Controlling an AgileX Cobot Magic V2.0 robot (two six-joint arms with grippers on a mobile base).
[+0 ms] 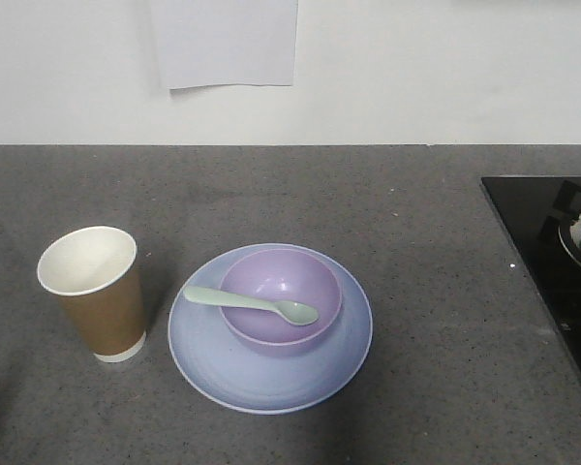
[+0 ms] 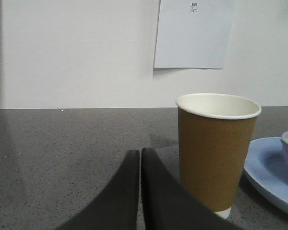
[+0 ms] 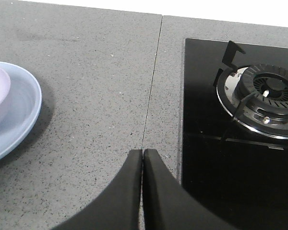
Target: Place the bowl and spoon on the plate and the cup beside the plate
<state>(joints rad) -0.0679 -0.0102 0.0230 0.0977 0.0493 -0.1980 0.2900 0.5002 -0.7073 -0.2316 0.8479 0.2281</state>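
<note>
Countertop [image 1: 426, 252]: dark grey speckled stone-look surface, running to a white wall at the far side; a thin seam [image 3: 151, 81] crosses it near to far, just left of the hob.

Directly on it:
- Paper cup [image 1: 95, 291], brown with white inside and white base band, upright, at the left, just beside the plate, not touching it.
- Plate [image 1: 261, 373], pale blue, round, shallow, near the centre.
- Black glass hob [image 1: 547, 242] at the right edge, with a round gas burner [image 3: 269, 93] and metal ring.
</note>
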